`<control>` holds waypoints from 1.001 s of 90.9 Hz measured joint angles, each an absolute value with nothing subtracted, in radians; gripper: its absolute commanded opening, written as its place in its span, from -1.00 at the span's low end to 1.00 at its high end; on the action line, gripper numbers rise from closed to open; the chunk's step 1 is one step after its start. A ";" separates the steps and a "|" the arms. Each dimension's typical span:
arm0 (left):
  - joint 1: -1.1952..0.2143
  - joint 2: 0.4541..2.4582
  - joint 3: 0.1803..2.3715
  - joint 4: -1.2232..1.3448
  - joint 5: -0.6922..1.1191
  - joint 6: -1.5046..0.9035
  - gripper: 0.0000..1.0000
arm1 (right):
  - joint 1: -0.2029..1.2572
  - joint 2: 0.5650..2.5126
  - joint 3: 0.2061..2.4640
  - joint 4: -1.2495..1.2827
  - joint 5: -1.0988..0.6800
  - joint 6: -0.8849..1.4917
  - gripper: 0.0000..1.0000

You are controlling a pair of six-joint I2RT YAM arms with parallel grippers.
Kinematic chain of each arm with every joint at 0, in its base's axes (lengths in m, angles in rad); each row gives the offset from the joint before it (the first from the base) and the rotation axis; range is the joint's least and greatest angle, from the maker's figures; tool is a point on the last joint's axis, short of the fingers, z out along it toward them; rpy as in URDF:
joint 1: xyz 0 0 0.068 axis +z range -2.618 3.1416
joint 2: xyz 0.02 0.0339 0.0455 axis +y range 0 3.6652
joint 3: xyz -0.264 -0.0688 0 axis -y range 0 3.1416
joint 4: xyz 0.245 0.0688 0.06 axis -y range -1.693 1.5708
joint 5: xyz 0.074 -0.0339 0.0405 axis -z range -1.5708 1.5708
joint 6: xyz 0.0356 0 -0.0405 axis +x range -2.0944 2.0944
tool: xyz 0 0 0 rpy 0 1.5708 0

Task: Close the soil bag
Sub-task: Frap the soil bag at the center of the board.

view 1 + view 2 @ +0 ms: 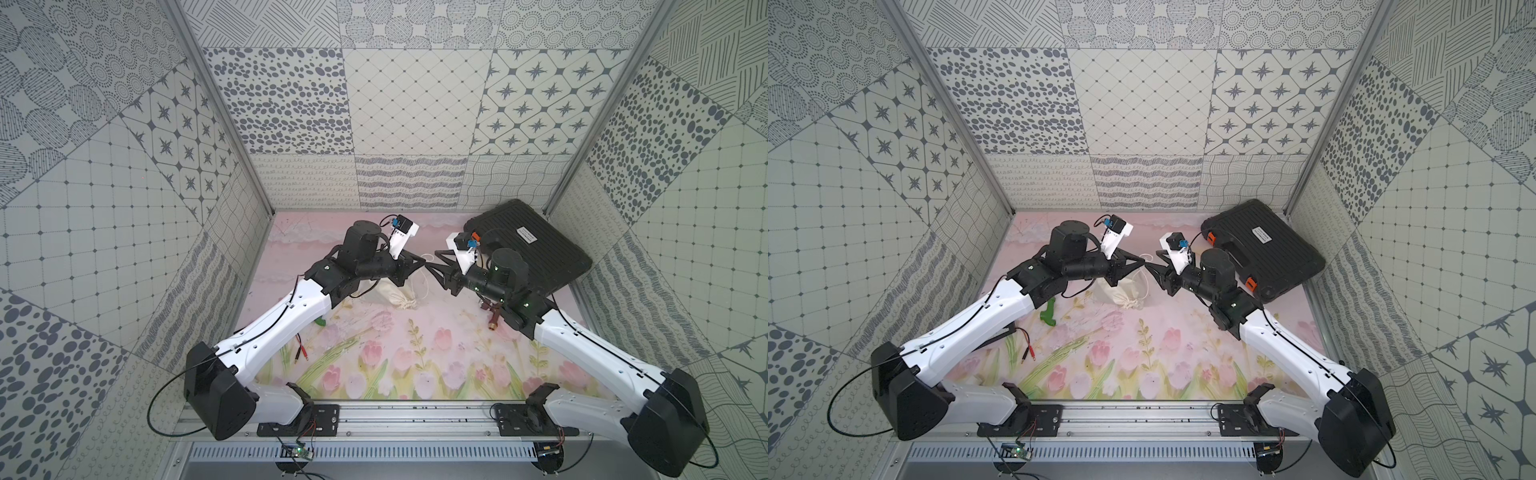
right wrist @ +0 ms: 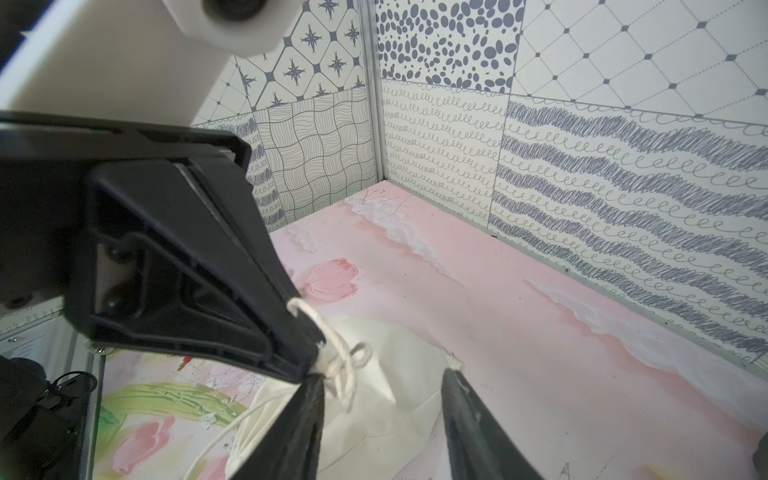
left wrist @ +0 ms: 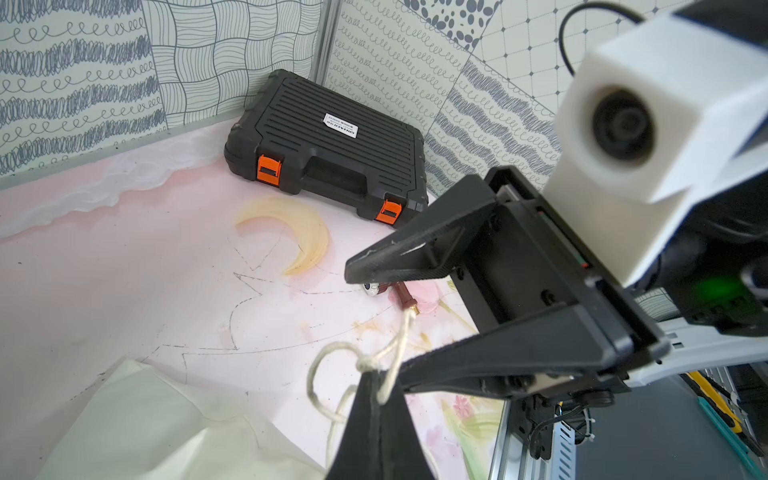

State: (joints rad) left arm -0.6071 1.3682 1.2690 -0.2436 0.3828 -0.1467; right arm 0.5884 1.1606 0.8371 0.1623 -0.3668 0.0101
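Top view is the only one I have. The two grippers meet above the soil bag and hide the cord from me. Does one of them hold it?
Observer: Yes. The left wrist view shows the left gripper shut on the cord, near its knot.
Operator: And the right gripper?
Observer: The right gripper is open. Its jaws stand apart and clamp nothing.
Operator: Is the cord tight?
Observer: No. From the grip it hangs in a slack loop toward the soil bag.
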 measured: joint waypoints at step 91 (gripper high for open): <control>-0.574 1.350 1.314 -0.253 0.440 -0.139 -1.00 | 0.588 1.145 0.807 0.133 -0.465 0.093 0.26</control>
State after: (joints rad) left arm -0.5735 1.3499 1.3136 -0.2531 0.4404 -0.1394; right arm 0.5880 1.1446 0.8070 0.1326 -0.4652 0.0933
